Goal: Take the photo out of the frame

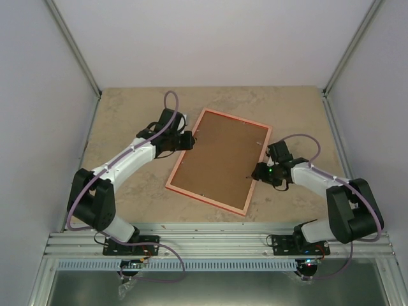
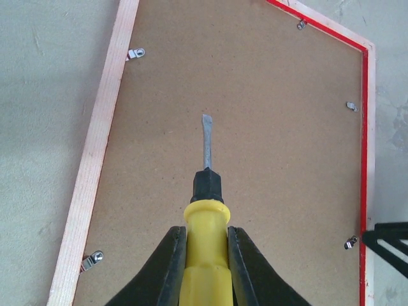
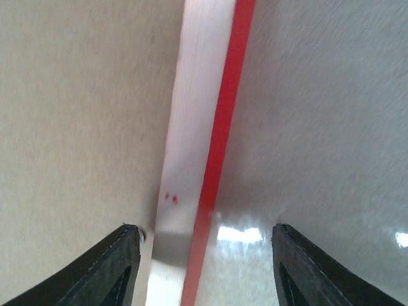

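**Tabletop booth: red frame lying back-up between two arms**

Beige mottled tabletop (image 1: 121, 108), boxed in by plain white walls. Noted along the near edge a ribbed aluminium rail (image 1: 217, 245) carrying both arm bases.

Found the frame (image 1: 237, 120) flat on the tabletop, roughly mid-surface, turned at an angle so one corner points to the far wall. Lying face-down: brown backing board (image 2: 255, 159) up, pale pinkish rim around it, bright red showing along the right-hand side. Counted five small metal clips around the board's border in the left wrist view, among them one at the upper left (image 2: 135, 53), one at the lower left (image 2: 94, 258) and one on the right side (image 2: 351, 106).

Right side, nearer: right gripper (image 1: 261, 172) at the frame's right long edge. Seen from its own wrist (image 3: 204, 233), jaws spread wide, straddling the pale rim and its red stripe. Cannot tell whether either finger touches the rim.

Left side, farther: left gripper (image 1: 185, 141) at the opposite long edge, reaching in over the board. Pinched tight on a yellow-handled screwdriver (image 2: 205, 213), black collar and flat grey blade pointing out across the board. Blade over bare board, well apart from every clip. Cannot tell whether the tip touches the board.
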You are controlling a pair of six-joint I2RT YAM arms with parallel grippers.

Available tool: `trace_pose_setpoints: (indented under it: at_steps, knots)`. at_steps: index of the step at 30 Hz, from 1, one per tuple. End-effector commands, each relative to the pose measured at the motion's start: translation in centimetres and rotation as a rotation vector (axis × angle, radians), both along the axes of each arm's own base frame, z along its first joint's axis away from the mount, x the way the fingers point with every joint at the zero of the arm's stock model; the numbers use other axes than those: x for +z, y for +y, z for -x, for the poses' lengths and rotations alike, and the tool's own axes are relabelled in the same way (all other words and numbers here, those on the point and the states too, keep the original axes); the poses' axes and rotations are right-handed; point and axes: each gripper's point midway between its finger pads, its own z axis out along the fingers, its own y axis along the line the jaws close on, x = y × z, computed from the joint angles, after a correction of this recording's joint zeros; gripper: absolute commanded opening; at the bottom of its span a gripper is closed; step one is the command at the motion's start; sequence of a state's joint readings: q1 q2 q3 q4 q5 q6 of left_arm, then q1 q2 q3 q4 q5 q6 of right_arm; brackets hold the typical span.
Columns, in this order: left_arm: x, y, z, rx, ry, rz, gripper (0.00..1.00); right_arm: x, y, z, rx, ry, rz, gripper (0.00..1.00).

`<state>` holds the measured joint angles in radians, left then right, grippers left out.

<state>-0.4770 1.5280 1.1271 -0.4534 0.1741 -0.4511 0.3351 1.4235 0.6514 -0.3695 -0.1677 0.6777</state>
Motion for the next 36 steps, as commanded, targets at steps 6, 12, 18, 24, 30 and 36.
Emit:
trace_pose_setpoints:
  at_steps: [6,12,18,24,30,36]
  knots:
    - [1.0,0.1,-0.8,0.017,-0.031,0.044,0.0,-0.1,2.5,4.6,0.203,0.09,-0.085,0.62]
    - [1.2,0.5,-0.9,0.025,-0.032,0.047,0.0,-0.1,5.0,5.7,0.294,0.104,-0.12,0.64]
    - [1.3,1.5,-1.0,0.052,-0.028,0.059,0.0,0.5,8.0,5.9,0.391,0.091,-0.152,0.66]
    - [1.0,2.7,-0.9,0.083,-0.012,0.085,0.0,1.2,11.4,5.7,0.5,0.07,-0.166,0.69]
    - [0.8,3.7,-0.9,0.107,0.0,0.1,0.0,1.6,15.7,5.2,0.622,0.052,-0.172,0.7]
    - [0.8,4.3,-0.7,0.124,0.003,0.109,0.0,2.0,19.9,4.6,0.724,0.022,-0.174,0.71]
